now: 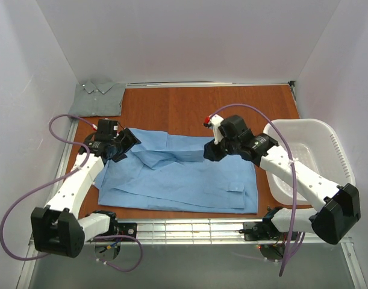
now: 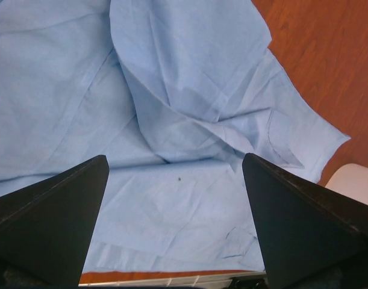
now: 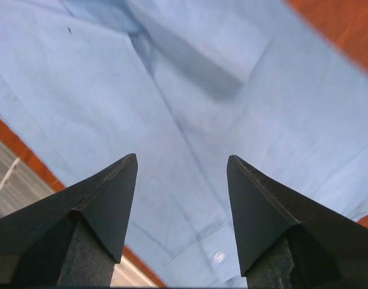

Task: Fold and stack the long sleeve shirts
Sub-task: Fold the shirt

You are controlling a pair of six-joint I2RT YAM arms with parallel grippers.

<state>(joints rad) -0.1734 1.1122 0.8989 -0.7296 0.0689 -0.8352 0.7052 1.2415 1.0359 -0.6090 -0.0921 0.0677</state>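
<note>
The light blue long sleeve shirt (image 1: 177, 174) lies spread flat on the brown table (image 1: 190, 105), with a fold of cloth across its upper middle. A grey-green shirt (image 1: 99, 97) sits folded in the far left corner. My left gripper (image 1: 124, 147) hovers over the blue shirt's upper left edge, jaws wide open and empty; the left wrist view shows the blue shirt (image 2: 184, 120) below the gripper (image 2: 174, 162). Over the blue shirt's upper right edge my right gripper (image 1: 209, 152) stands open, holding nothing, with the blue shirt (image 3: 190, 96) beneath the gripper (image 3: 182, 158).
A white plastic laundry basket (image 1: 328, 141) stands at the right side of the table. White walls close in the table at the back and on both sides. A metal rail (image 1: 184, 229) runs along the near edge between the arm bases.
</note>
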